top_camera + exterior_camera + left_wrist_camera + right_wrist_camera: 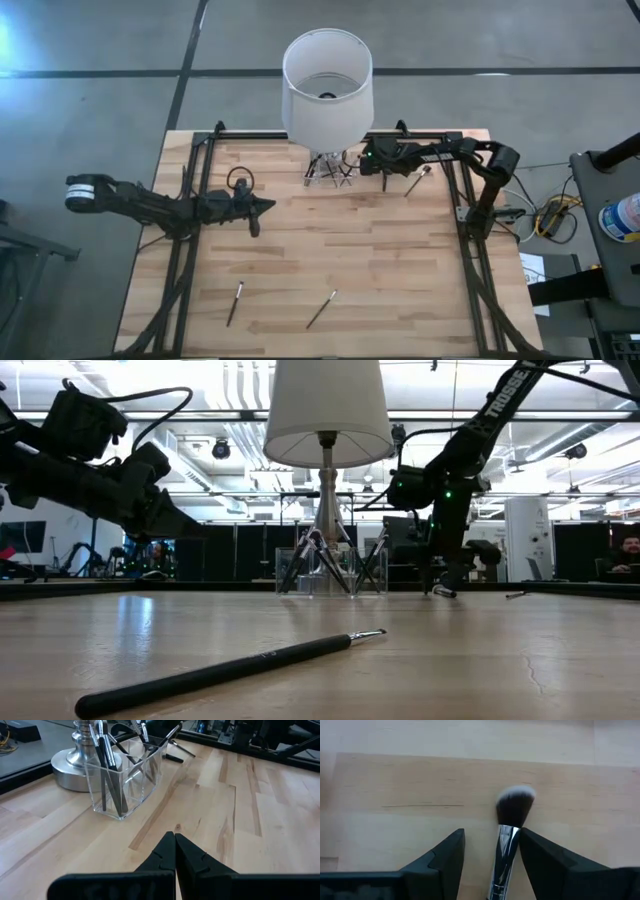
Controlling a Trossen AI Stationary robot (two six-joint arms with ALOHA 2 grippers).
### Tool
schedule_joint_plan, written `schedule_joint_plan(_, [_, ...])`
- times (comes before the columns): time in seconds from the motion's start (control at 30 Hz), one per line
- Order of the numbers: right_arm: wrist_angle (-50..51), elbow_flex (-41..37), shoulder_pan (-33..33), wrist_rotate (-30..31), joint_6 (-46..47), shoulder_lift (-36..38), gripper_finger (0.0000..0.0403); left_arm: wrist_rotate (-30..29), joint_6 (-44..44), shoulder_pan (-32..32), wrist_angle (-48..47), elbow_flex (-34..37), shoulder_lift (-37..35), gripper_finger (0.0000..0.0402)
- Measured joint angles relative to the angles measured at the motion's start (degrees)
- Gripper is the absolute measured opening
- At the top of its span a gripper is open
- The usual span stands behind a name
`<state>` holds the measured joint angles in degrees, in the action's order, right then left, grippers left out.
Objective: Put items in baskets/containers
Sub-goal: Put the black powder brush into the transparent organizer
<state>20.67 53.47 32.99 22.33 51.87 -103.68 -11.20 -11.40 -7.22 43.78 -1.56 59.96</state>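
A slim black brush with a silvery tip (230, 670) lies flat on the boards nearest the low camera, untouched and well apart from both my hands. It is probably one of the two loose brushes (321, 309) along the front edge in the high view. Under everything is the pale wooden plank table (400, 260). At its far edge stands the tall white lampshade on a silver stem (328, 85), which is not my target. My left gripper (174, 836) hangs above the left-centre of the table with its fingers pressed together and nothing in them, and it is only waiting. My right gripper (492, 832) is at work beside the lamp's foot. It points down at the wood with its fingers spread partly open. At that foot sits the small clear compartmented holder (125, 775), already bristling with dark brushes. Between my spread right fingers lies a brush with a chrome ferrule and dark, pale-tipped bristles (512, 820), resting on the table and not yet gripped. Its long axis runs with my fingers, handle back under the wrist and bristles ahead, so one finger sits on each side of the ferrule. I judge that closing straight across it should catch it. The holder is just beside this hand, toward the table's middle, so my right arm is far nearer than the left. Another loose brush (418, 181) lies near that gripper.
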Motion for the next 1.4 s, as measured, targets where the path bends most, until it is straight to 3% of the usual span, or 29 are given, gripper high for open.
schedule_joint_plan(0.77, [-0.22, -0.46, 0.35, -3.91, -2.88, 0.31, 0.0053, 0.00, -2.28, 0.04, -2.00, 0.00, 0.02, 0.0000])
schedule_joint_plan(1.1, [1.86, -2.08, -1.82, -5.96, -6.04, 5.98, 0.0048, 0.00, -2.32, 0.04, -2.33, 0.00, 0.02, 0.0000])
schedule_joint_plan(1.27, [1.70, -7.09, -5.69, 0.23, -7.00, 13.29, 0.0048, -0.01, -2.19, 0.04, -2.32, 0.00, 0.02, 0.0000])
schedule_joint_plan(1.4, [-0.02, -14.01, -14.05, 7.35, -4.52, 20.49, 0.0047, 0.00, -2.01, 0.04, -2.31, 0.00, 0.02, 0.0000])
